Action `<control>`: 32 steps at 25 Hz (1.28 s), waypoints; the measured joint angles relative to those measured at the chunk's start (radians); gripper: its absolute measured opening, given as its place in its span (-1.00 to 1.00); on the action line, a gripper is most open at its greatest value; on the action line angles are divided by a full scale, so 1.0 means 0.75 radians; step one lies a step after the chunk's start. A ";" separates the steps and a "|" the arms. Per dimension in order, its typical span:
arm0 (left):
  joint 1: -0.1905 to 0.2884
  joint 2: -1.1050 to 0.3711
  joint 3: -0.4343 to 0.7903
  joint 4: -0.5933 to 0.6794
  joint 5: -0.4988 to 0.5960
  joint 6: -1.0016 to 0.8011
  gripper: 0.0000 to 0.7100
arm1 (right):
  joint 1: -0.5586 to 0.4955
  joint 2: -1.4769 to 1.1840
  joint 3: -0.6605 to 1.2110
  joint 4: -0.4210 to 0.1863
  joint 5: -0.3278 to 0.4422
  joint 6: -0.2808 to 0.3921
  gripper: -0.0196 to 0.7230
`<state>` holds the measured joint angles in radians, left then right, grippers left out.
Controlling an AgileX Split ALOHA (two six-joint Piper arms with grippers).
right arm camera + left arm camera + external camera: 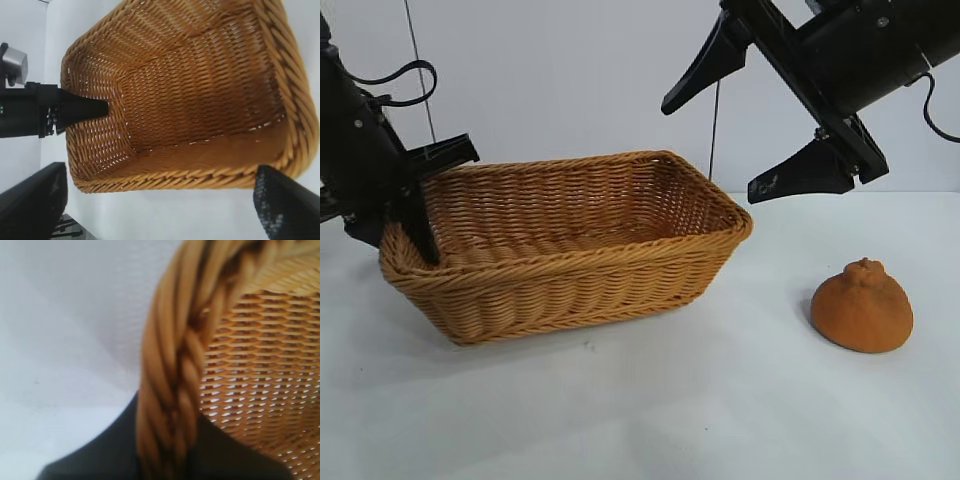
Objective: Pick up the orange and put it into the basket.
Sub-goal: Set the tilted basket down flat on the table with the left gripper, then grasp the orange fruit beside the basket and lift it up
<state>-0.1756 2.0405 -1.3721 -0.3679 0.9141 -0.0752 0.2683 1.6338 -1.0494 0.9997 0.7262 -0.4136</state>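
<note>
The orange (862, 308) sits on the white table at the right, bump up, apart from the basket and from both grippers. It shows in neither wrist view. The wicker basket (570, 262) stands left of centre and holds nothing. My left gripper (415, 235) is shut on the braided rim at the basket's left end; in the left wrist view the rim (170, 355) runs between its two dark fingers (167, 455). My right gripper (713, 150) hangs wide open and empty, high above the basket's right end and up-left of the orange. Its wrist view looks down into the basket (175, 177) between its fingers (160, 210).
The white table (720, 400) stretches in front of the basket and around the orange. A plain white wall stands behind. The left arm's finger (87, 109) shows inside the basket's far end in the right wrist view.
</note>
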 joint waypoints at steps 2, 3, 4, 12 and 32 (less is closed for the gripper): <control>0.000 0.015 0.000 0.000 0.003 0.017 -0.77 | 0.000 0.000 0.000 0.000 0.000 0.000 0.92; 0.000 0.023 0.000 0.000 0.003 0.019 -0.77 | 0.000 0.000 0.000 0.000 0.000 0.000 0.92; 0.000 0.028 0.000 0.000 0.000 0.022 -0.77 | 0.000 0.000 0.000 0.000 0.000 0.000 0.92; 0.000 0.041 0.030 -0.005 -0.056 0.030 -0.76 | 0.000 0.000 0.000 -0.001 0.002 0.000 0.92; 0.019 -0.252 -0.172 0.339 0.171 0.029 0.81 | 0.000 0.000 0.000 -0.019 0.003 0.000 0.92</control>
<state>-0.1610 1.8518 -1.5014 -0.1134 1.0426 -0.0538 0.2683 1.6338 -1.0494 0.9857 0.7285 -0.4136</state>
